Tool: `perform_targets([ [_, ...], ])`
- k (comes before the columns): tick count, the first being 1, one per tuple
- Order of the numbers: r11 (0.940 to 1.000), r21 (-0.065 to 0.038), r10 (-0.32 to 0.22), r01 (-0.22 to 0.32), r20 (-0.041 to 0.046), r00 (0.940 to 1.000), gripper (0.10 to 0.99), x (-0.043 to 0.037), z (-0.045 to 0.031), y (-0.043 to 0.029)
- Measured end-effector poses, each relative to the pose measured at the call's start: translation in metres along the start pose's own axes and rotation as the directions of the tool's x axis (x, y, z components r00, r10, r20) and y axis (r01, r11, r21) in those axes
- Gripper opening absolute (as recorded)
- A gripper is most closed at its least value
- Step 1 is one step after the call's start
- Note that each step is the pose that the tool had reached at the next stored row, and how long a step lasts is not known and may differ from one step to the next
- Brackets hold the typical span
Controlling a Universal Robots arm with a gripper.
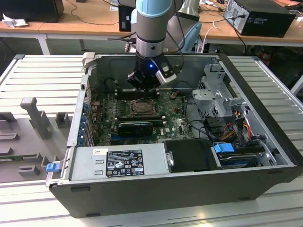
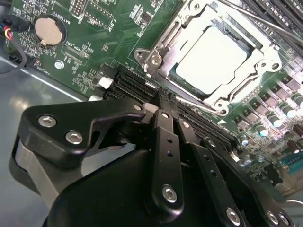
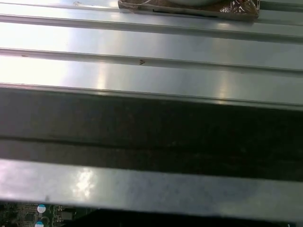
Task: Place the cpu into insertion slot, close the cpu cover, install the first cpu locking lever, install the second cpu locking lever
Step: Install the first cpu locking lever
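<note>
The cpu (image 2: pixel 210 59), a pale silver-grey square, lies in the insertion slot (image 1: pixel 142 108) on the green board. The silver cpu cover (image 2: pixel 163 45) lies flat around it, and the chip shows through its window. One thin wire locking lever (image 2: pixel 201 106) runs along the socket's side nearest my fingers, and another (image 2: pixel 255 20) runs along the far side. My gripper (image 2: pixel 163 101) is shut, its black fingertips together at the socket's edge by the near lever, with nothing seen between them. In the exterior view the gripper (image 1: pixel 143 86) hangs just behind the socket.
Black memory slots (image 2: pixel 135 85) lie right under my fingertips, and a coin battery (image 2: pixel 49 29) sits nearby. A long black expansion card (image 1: pixel 136 127), the power supply (image 1: pixel 118 163), the drive cage (image 1: pixel 218 94) and cables crowd the case. The dark case wall (image 3: pixel 151 127) rises close by.
</note>
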State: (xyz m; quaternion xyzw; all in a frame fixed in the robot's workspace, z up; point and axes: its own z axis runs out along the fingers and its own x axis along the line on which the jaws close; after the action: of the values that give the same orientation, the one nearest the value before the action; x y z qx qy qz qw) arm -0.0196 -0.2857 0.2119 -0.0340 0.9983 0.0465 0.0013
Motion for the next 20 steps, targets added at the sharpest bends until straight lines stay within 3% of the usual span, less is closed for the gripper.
perform_targets([
  [2, 1.0, 0.006, 0.0, 0.0, -0.0002, 1.0, 0.106, -0.0006, 0.0027, -0.0003],
  [7, 0.9999, 0.011, 0.0, 0.0, -0.0005, 1.0, 0.106, -0.0016, 0.007, 0.0002],
  [14, 0.9997, 0.025, 0.0, 0.0, -0.0015, 1.0, 0.106, -0.0016, 0.0087, 0.0001],
  [16, 0.9997, 0.025, 0.0, 0.0, -0.0012, 1.0, 0.106, -0.0018, 0.008, 0.0004],
  [20, 0.9992, 0.04, 0.0, 0.0, -0.0026, 1.0, 0.106, -0.002, 0.0098, 0.0002],
])
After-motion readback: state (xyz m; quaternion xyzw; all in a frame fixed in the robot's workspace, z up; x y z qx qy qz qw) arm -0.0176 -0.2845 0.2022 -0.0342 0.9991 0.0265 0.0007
